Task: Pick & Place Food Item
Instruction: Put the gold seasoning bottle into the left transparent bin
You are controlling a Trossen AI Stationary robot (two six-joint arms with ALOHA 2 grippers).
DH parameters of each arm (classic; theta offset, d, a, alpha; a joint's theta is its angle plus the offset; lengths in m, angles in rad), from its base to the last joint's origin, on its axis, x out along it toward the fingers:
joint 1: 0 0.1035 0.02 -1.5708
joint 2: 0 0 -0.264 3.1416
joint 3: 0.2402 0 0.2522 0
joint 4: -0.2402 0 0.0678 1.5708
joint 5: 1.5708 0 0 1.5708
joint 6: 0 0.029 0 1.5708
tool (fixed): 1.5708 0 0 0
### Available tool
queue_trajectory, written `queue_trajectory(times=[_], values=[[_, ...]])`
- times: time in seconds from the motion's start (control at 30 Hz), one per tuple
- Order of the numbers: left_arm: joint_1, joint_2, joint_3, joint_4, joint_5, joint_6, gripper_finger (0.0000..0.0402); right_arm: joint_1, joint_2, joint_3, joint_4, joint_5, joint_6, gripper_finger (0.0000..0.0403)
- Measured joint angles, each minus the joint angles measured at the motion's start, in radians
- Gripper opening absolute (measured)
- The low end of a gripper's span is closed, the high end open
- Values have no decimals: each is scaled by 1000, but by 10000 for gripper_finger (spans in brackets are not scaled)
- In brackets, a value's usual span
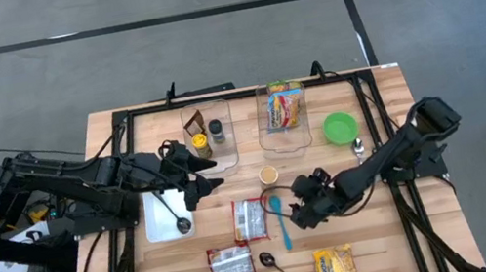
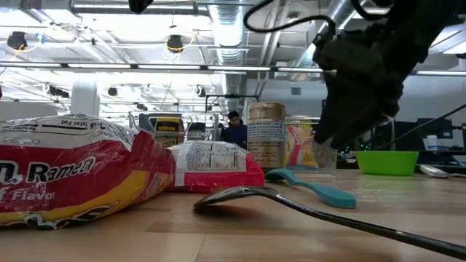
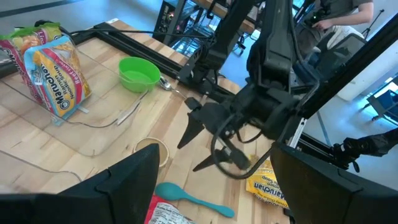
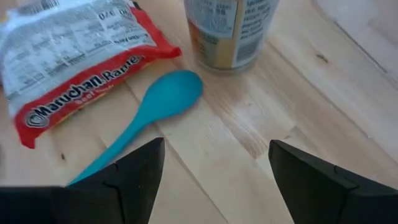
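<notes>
A red ramen packet (image 1: 249, 220) lies flat at the table's centre, beside a teal spoon (image 1: 280, 221) and a small can (image 1: 269, 176). The right gripper (image 1: 298, 214) hovers just right of the spoon, jaws spread wide and empty. Only its wrist view shows the packet's print (image 4: 74, 56) and the bare wood between the fingers (image 4: 134, 171). The low view and the left wrist view each show a person in the room behind. The left gripper (image 1: 215, 172) waits near the white tray (image 1: 155, 225), jaws wide, holding nothing.

4 ramen pkts (image 1: 249, 220), 4 spoons (image 1: 280, 221).
</notes>
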Motion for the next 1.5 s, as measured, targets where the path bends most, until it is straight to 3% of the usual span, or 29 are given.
queue_trajectory(times=[0.33, 0.9, 1.0, 1.2, 1.5], values=[[0, 0, 0, 0, -5, 0, 302, -6, 23, 0, -3, -67, 0, 282], [0, 0, 0, 0, -31, 0, 302, -18, 23, 0, 17, -66, -37, 282], [0, 0, 0, 1, -31, 0, 302, -4, 23, 0, 30, 23, -100, 282], [0, 0, 0, 1, -30, 0, 302, 37, 24, 0, 71, 328, -132, 282], [0, 0, 0, 1, -30, 0, 302, 40, 24, 0, 72, 345, -21, 282]])
